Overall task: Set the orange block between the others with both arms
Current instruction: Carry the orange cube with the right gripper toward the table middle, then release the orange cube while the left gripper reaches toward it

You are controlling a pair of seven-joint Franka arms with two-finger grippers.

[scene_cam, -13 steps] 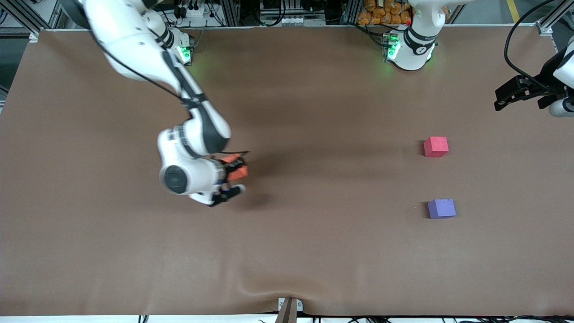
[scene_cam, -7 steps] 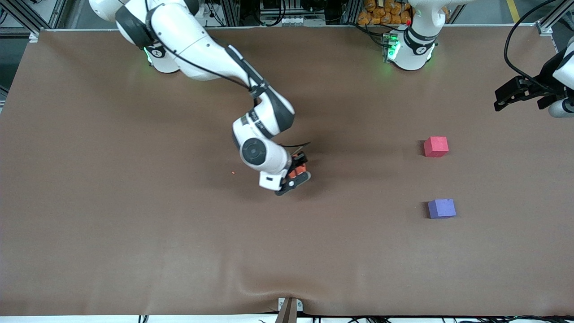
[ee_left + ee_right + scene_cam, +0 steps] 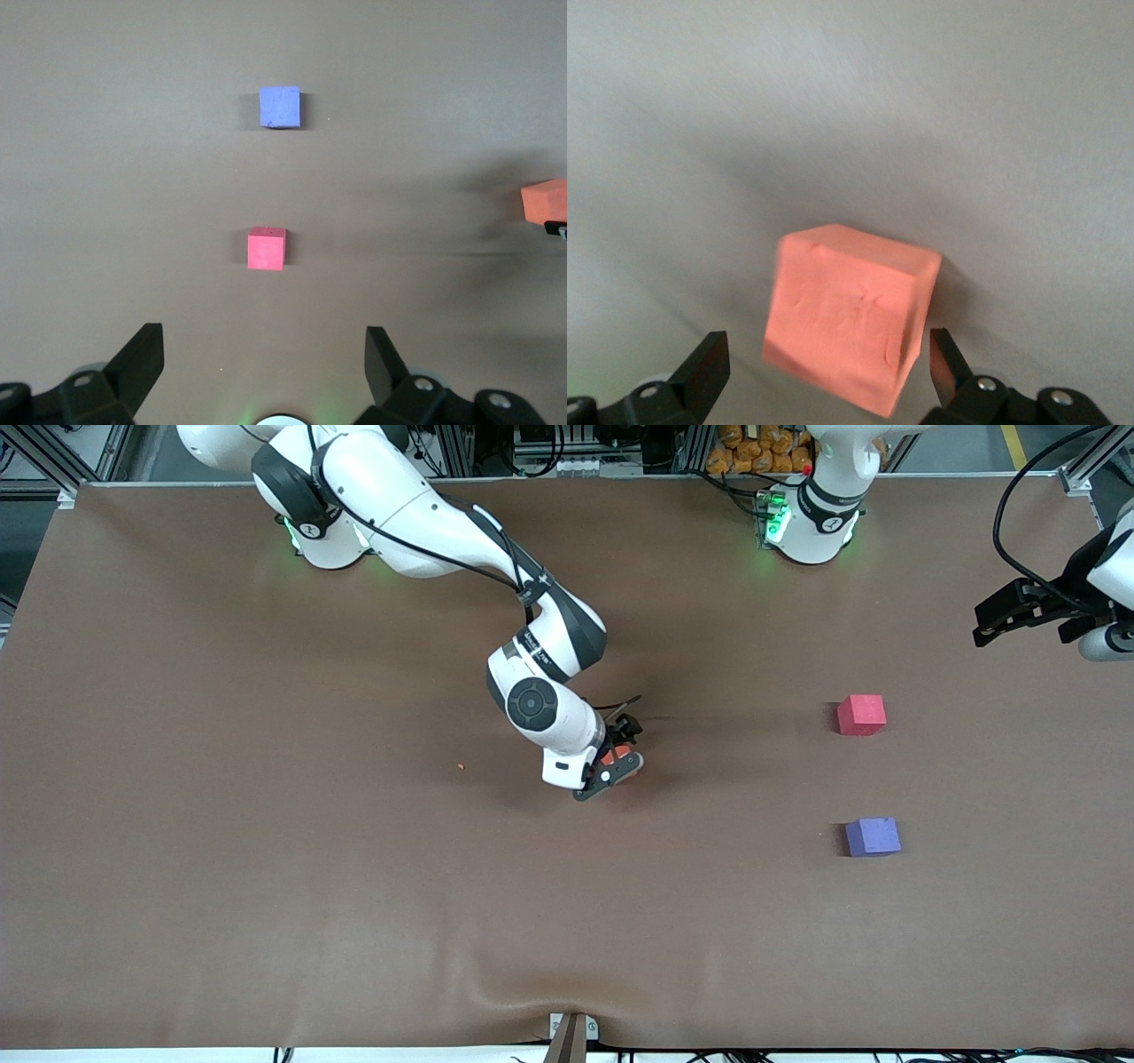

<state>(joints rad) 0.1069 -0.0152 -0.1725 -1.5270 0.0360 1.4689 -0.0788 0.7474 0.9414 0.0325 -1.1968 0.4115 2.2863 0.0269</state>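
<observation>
The purple cube (image 3: 873, 837) lies nearest the front camera, toward the left arm's end of the bench (image 3: 266, 868); the pinkish-red cube (image 3: 861, 715) lies farther from that camera, and the bare gap between them looks wide enough to take a third cube; the orange block (image 3: 617, 763) sits mid-bench, right at the right claw (image 3: 611, 766), well apart from the pair; the right wrist view shows that claw's fingers spread either side of the block (image 3: 849, 312) without pinching it, so it looks released, probably as a hand-over spot within the other arm's reach; the left claw (image 3: 1005, 613) hangs spread and empty over its end of the bench, waiting, with both cubes and the block's edge in its sight.
</observation>
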